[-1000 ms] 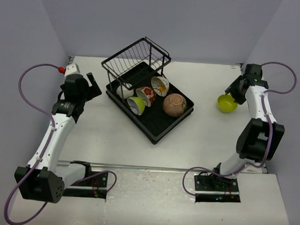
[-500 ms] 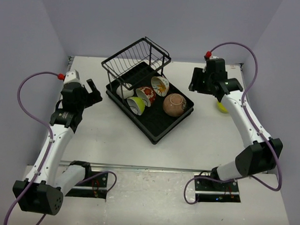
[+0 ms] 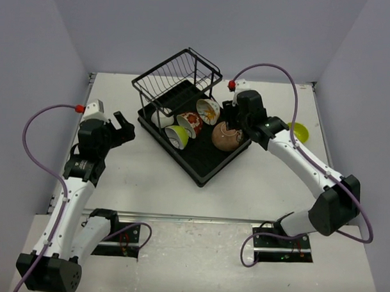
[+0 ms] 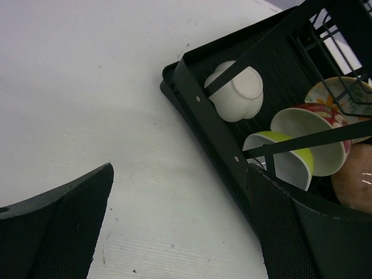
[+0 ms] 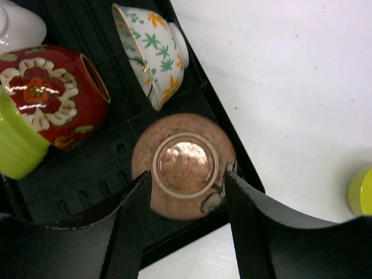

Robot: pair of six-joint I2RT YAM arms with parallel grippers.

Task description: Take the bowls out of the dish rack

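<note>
The dish rack (image 3: 172, 151) sits mid-worktop (image 3: 155, 183) with one corner pointing at the arm bases; its long axis runs on a diagonal from near right to far left. To its left, the left pincer (image 3: 121, 126) hangs over bare worktop, spread wide and holding nothing. In the tray's nearer part a lime-green bowl (image 3: 177, 136) lies on its side, and level with it on the right a tan-brown bowl (image 5: 186, 163) stands upside down, foot ring up. The right pincer (image 5: 187, 180) is right above that bowl, partly spread, one finger on each side of the foot ring; whether the fingers touch the bowl I cannot tell. Just beyond, a red flowered bowl (image 5: 40, 96) is tipped on its side, with a leaf-patterned bowl (image 5: 154, 58) on edge beside it and a white bowl (image 4: 235, 93) upside down under the raised wire basket (image 3: 178, 72), which fills the rack's far-left end. A second lime-green bowl (image 3: 300, 132) stands upright on the worktop, well to the right of the rack
</note>
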